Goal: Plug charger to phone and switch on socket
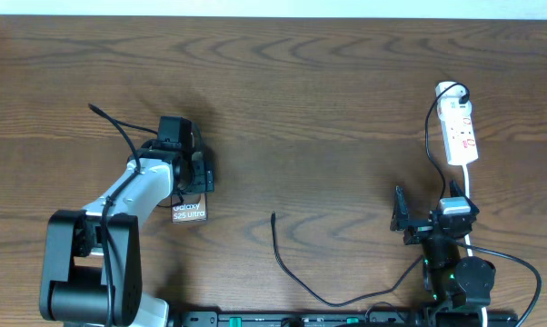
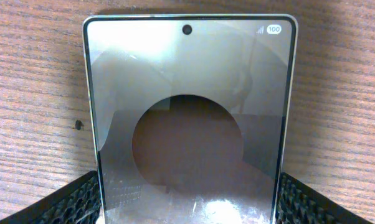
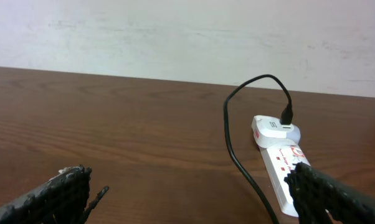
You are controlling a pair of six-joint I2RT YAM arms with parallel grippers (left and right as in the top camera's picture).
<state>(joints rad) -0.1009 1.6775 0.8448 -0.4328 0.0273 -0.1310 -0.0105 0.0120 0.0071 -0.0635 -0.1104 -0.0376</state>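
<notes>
Left hand closes on the glossy bronze phone slab from its edges; right hand gapes empty. Phone could skid if the thin black charger cable pushes in off-centre.

The left arm has a white shell, black joints and a thin black cable. The mostly black right arm shows small green lights. The left tool has knurled black fingers.

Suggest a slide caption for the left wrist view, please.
Left tool closing on a glossy bronze rectangular phone from its edges on a wooden table.
</notes>
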